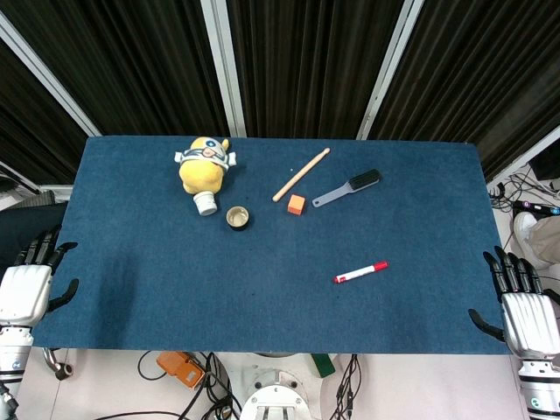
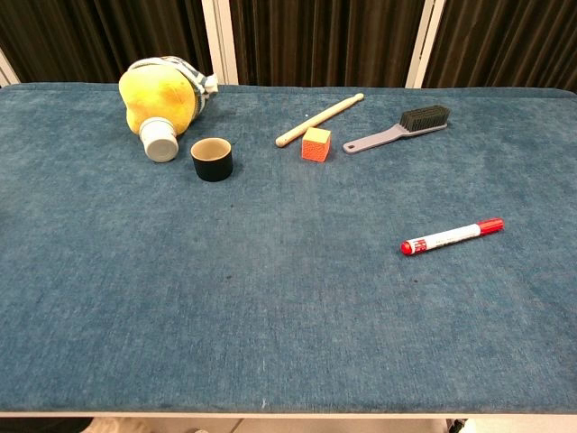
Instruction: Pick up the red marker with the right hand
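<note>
The red marker, white-bodied with red ends, lies flat on the blue table right of centre, tilted slightly. My right hand sits off the table's right front corner, fingers spread and empty, well to the right of the marker. At the left front corner my left hand is also spread and empty. Neither hand appears in the chest view.
At the back stand a yellow plush toy, a small black cup, an orange cube, a wooden stick and a grey brush. Cables and an orange device lie on the floor below the front edge.
</note>
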